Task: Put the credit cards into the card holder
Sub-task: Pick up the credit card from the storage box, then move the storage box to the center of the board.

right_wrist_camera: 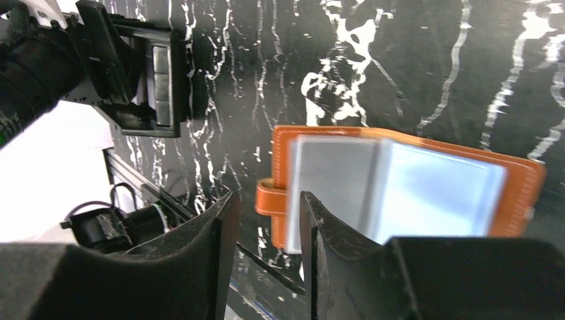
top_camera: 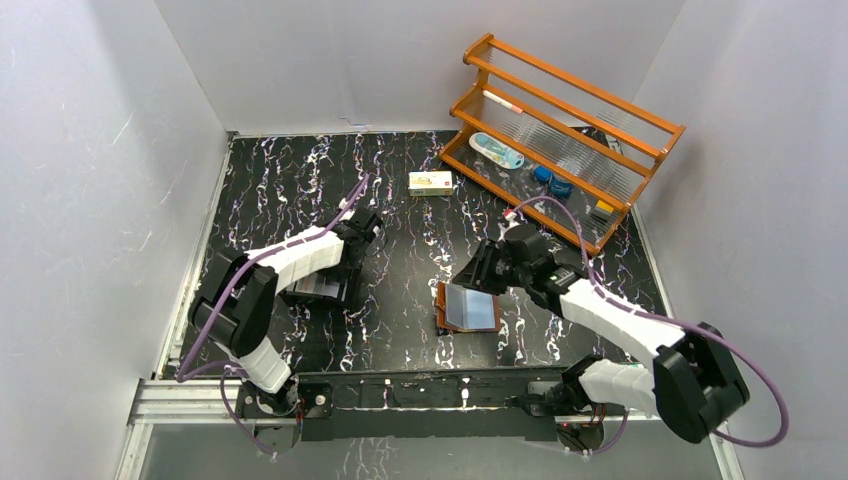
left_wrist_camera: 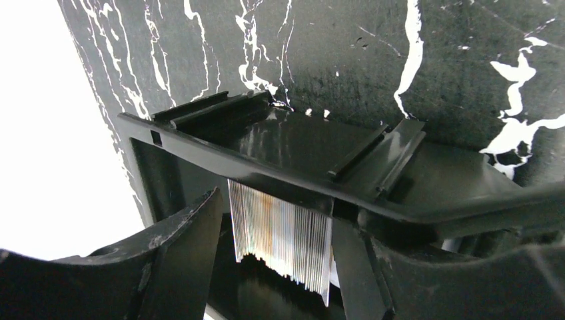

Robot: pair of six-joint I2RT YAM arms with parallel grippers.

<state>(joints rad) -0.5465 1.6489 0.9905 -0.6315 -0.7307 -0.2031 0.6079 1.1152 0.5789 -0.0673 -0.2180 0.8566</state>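
Over the black, white-veined worktop (top_camera: pixel 280 190), in the top view, the left arm (top_camera: pixel 295 255) folds back from its base, then reaches forward and right, its wrist tipped down into a black tray (top_camera: pixel 300 297) on the left side. The right arm (top_camera: pixel 610 315) stretches forward and left, its wrist hanging just beyond the far right corner of the card holder (top_camera: pixel 468 308). The holder lies open and flat near the middle of the worktop, clear pockets up. A white-and-yellow carton (top_camera: pixel 430 181) lies farther back, near a wooden rack (top_camera: pixel 580 90) in the far right corner.

At the left wrist, the left fingers (left_wrist_camera: pixel 180 267) stand parted inside the tray, one on each side of a stack of credit cards (left_wrist_camera: pixel 280 233) seen edge-on. Each finger is close against the stack, but whether they pinch it cannot be told.

At the right wrist, the right fingers (right_wrist_camera: pixel 200 240) point down, with a narrow gap between them and nothing in it. They hover over the holder's far edge, by its snap tab. The tray shows at the upper left of that view.
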